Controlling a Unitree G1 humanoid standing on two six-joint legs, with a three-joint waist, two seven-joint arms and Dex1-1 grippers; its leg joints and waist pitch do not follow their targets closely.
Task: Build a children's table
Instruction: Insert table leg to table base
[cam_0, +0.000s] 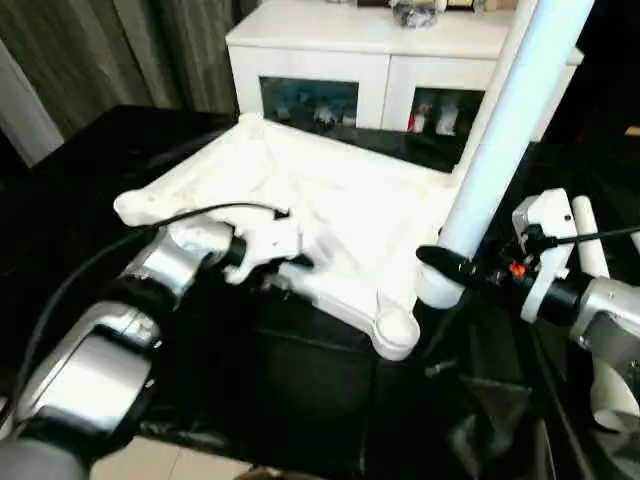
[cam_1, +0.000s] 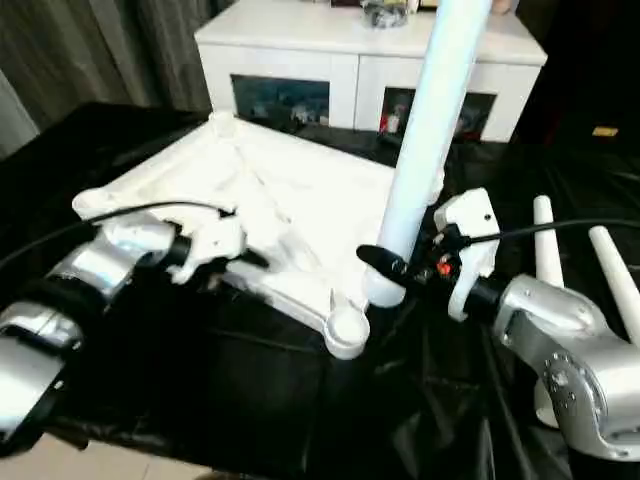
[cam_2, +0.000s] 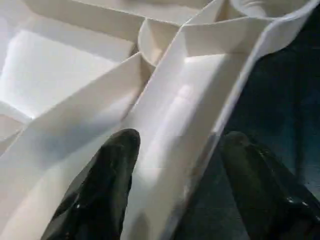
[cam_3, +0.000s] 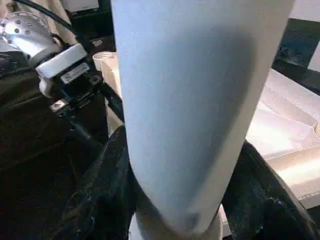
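Silver forearms (cam_0: 100, 370) are being reached over the black table (cam_0: 80, 190); a leg (cam_1: 425, 120) is being clamped upright by the right gripper (cam_1: 385, 268), while the tabletop (cam_0: 330, 210) rim is being straddled, partly open, by the left gripper (cam_2: 175, 165).

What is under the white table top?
A black cover lies under the upside-down table top, spreading out past its edges. What sits beneath the cover, or right under the middle of the top, is hidden.

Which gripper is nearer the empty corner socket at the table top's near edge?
Right. The right gripper, shut on a leg, is just beside the socket; the left gripper straddles the table top's rim farther along.
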